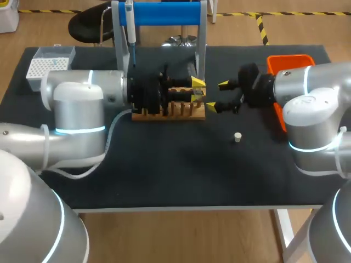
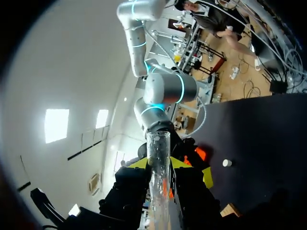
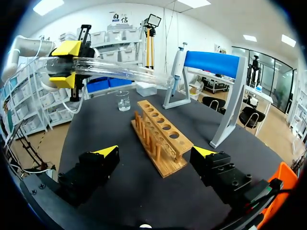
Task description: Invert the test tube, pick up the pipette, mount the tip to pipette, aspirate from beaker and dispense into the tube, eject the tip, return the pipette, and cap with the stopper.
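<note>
My left gripper (image 1: 197,91) hovers over the right end of the wooden rack (image 1: 170,110), shut on a clear test tube (image 2: 158,177). The tube's open mouth is just by the fingers, toward the front of the table. In the right wrist view the test tube (image 3: 120,69) lies level in the air above the rack (image 3: 160,134), held by the left gripper (image 3: 67,62). My right gripper (image 1: 218,96) faces it just right of the rack, open and holding nothing. The pipette (image 1: 130,27) hangs on the blue stand (image 1: 164,13). A small stopper (image 1: 237,137) lies on the mat. A beaker (image 3: 123,100) stands beyond the rack.
A white tip box (image 1: 46,66) sits at the back left corner. An orange bin (image 1: 290,61) stands at the back right, partly behind my right arm. The black mat (image 1: 175,170) in front of the rack holds only the stopper.
</note>
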